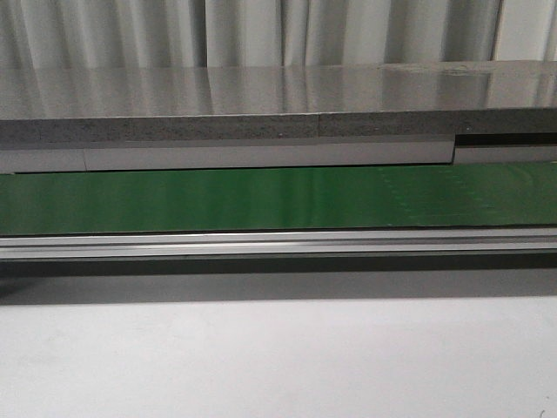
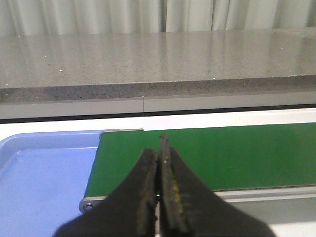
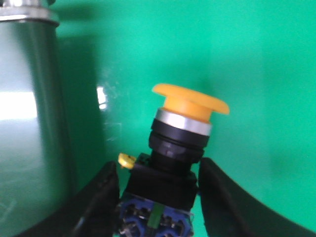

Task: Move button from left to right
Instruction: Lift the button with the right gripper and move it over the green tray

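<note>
Right wrist view: right hand (image 3: 158,197) clamped on the button (image 3: 178,148) over the green belt (image 3: 256,59). Left hand (image 2: 160,163) fingers pressed together, holding nothing.

**Open belt, walled at the back**

The green belt (image 1: 261,198) lies bare along its visible length in the front view. Behind it the grey stone ledge (image 1: 261,109) stands higher, barring the far side. A metal rail (image 1: 261,242) edges the near side. Past the belt's end sits a blue tray (image 2: 39,177)
</note>
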Robot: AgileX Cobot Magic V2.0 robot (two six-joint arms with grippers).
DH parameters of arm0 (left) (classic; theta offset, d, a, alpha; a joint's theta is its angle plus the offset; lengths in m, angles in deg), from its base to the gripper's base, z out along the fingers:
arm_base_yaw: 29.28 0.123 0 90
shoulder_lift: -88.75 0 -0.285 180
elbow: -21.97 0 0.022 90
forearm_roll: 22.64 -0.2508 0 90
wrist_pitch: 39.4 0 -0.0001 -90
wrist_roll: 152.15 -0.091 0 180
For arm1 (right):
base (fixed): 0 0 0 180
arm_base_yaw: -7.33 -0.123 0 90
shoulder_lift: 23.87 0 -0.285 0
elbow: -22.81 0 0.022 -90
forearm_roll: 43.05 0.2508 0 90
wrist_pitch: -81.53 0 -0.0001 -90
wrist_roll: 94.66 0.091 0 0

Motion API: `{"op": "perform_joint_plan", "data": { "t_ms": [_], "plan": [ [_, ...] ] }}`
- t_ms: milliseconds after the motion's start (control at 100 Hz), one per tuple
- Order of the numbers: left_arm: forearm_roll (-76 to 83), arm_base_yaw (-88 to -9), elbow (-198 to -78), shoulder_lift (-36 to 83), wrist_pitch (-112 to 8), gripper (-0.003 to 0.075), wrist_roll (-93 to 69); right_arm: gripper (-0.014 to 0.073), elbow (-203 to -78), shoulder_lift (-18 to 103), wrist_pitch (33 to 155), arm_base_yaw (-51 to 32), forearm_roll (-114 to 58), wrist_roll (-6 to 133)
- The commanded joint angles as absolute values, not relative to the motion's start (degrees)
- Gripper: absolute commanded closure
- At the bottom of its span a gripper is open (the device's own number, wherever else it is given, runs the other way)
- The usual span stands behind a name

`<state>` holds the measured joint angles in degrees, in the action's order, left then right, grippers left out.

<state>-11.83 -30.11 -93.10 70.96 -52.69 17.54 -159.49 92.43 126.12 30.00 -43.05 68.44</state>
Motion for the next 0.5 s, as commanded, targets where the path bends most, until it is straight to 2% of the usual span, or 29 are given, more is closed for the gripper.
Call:
{"op": "perform_joint_plan", "data": {
  "t_ms": [0,240,490],
  "plan": [
    [-11.39,-30.45,-94.70,70.44,-48.24,0.0741,17.68,0.0419,-161.46,90.35,124.79,30.14,-40.32,65.14],
    [-11.39,-30.45,-94.70,70.44,-48.24,0.0741,17.68,0.0361,-161.46,92.46,125.93,30.14,-39.80,64.88],
    [-11.39,-30.45,-94.70,70.44,-48.24,0.0741,17.68,0.0134,-161.46,92.83,125.56,30.14,-39.80,64.94]
  ]
}}
